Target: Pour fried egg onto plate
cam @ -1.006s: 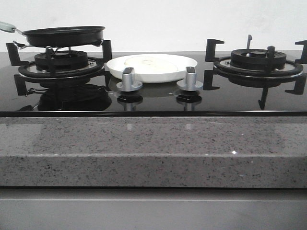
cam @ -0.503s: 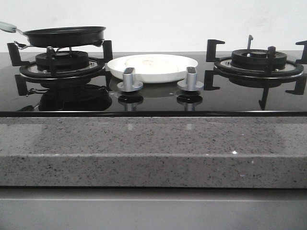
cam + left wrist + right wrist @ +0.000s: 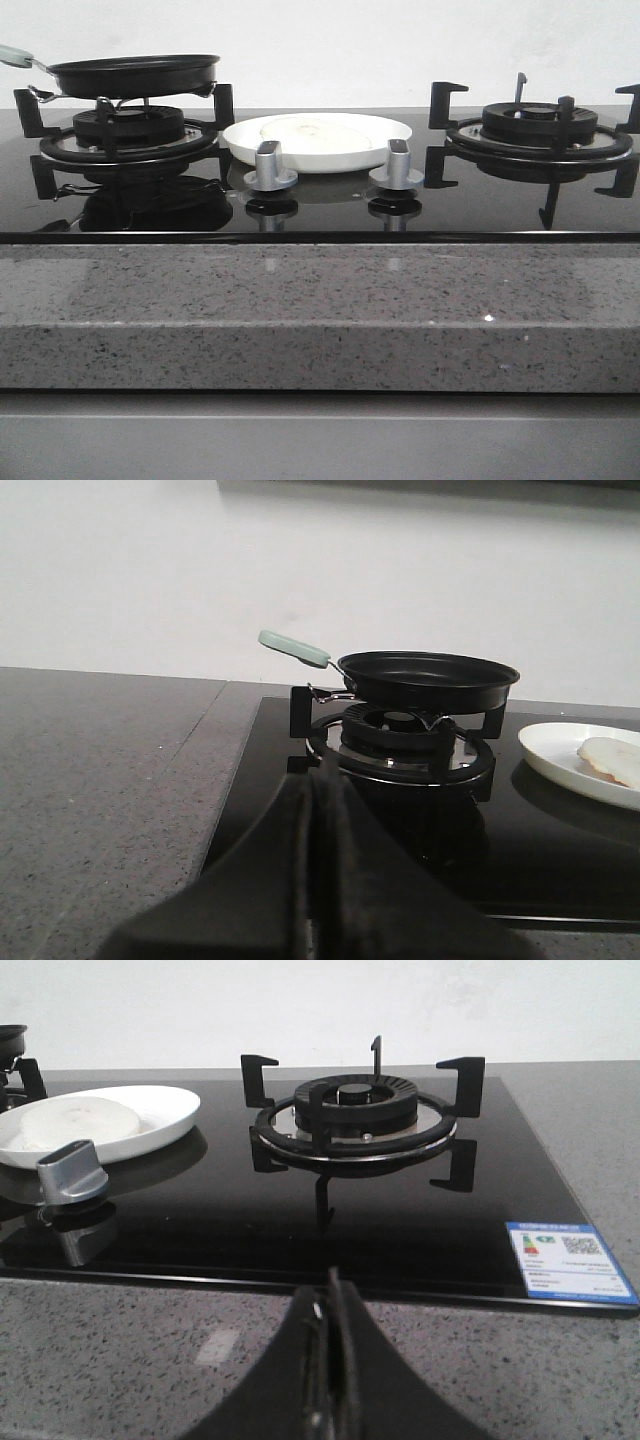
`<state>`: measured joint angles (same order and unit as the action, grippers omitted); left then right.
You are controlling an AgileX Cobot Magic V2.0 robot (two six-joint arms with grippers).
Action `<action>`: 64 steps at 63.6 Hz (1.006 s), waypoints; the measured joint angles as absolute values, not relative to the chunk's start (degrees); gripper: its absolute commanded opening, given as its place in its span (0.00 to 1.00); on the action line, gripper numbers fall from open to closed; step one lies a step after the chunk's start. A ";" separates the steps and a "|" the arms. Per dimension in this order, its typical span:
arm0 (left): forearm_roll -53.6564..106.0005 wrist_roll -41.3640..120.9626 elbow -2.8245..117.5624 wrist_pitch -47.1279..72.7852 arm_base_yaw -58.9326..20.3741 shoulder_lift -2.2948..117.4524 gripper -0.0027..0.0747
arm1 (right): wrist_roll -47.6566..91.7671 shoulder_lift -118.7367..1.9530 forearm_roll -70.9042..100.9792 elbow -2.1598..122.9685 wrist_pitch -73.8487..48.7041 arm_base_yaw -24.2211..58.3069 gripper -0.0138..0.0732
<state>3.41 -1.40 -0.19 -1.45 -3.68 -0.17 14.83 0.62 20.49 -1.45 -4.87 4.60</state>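
Observation:
The fried egg (image 3: pixel 312 135) lies flat on the white plate (image 3: pixel 240 145), which sits on the black glass hob between the two burners. The egg also shows in the right wrist view (image 3: pixel 70 1123) on the plate (image 3: pixel 165 1120), and at the edge of the left wrist view (image 3: pixel 612 760). The black frying pan (image 3: pixel 135 75) with a pale green handle (image 3: pixel 293 648) rests on the left burner and looks empty. My left gripper (image 3: pixel 318 780) is shut and empty, short of the hob's left front. My right gripper (image 3: pixel 330 1295) is shut and empty, over the stone counter before the right burner.
Two silver knobs (image 3: pixel 269 168) (image 3: pixel 396 165) stand in front of the plate. The right burner (image 3: pixel 538 130) with black pan supports is bare. A speckled grey stone counter (image 3: pixel 320 310) runs along the front. A blue label (image 3: pixel 568 1260) sticks on the hob's right corner.

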 measured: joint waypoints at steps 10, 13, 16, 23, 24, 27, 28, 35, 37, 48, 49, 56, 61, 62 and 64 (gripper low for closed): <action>3.41 -1.40 -0.19 -1.45 -3.68 -0.17 0.01 | 3.76 0.62 8.84 -1.49 -1.34 4.60 0.08; 3.41 -1.40 -0.19 -1.45 -3.68 -0.17 0.01 | 1.12 0.62 5.89 -1.49 -0.34 4.60 0.08; 3.41 -1.40 -0.19 -1.45 -3.68 -0.17 0.01 | 0.00 0.62 4.20 -1.49 0.33 4.60 0.08; 3.41 -1.40 -0.19 -1.45 -3.68 -0.17 0.01 | -1.40 0.62 2.75 -1.49 0.75 4.60 0.08; 3.41 -1.40 -0.19 -1.45 -3.68 -0.17 0.01 | -1.50 0.62 2.62 -1.49 0.75 4.60 0.08; 3.41 -1.40 -0.19 -1.45 -3.68 -0.17 0.01 | -1.61 0.62 2.49 -1.49 0.75 4.60 0.08; 3.41 -1.40 -0.19 -1.45 -3.68 -0.17 0.01 | -1.61 0.62 2.39 -1.49 0.75 4.60 0.08; 3.41 -1.40 -0.19 -1.45 -3.68 -0.17 0.01 | -1.83 0.62 2.37 -1.49 0.85 4.60 0.08; 3.41 -1.40 -0.19 -1.45 -3.68 -0.17 0.01 | -1.83 0.62 2.37 -1.49 0.85 4.60 0.08; 3.41 -1.40 -0.19 -1.45 -3.68 -0.17 0.01 | -1.91 0.62 2.37 -1.49 0.85 4.60 0.08; 3.41 -1.40 -0.19 -1.45 -3.68 -0.17 0.01 | -1.91 0.62 2.37 -1.49 0.85 4.60 0.08; 3.41 -1.40 -0.19 -1.45 -3.68 -0.17 0.01 | -2.21 0.62 2.37 -1.49 0.98 4.60 0.08; 3.41 -1.40 -0.19 -1.45 -3.68 -0.17 0.01 | -2.56 0.62 2.37 -1.49 1.23 4.60 0.08; 3.41 -1.40 -0.19 -1.45 -3.68 -0.17 0.01 | -2.56 0.62 2.37 -1.49 1.23 4.60 0.08; 3.41 -1.40 -0.19 -1.45 -3.68 -0.17 0.01 | -2.71 0.62 2.37 -1.49 1.23 4.60 0.08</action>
<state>3.41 -1.40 -0.19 -1.45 -3.68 -0.17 -2.71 0.62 2.37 -1.49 1.23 4.60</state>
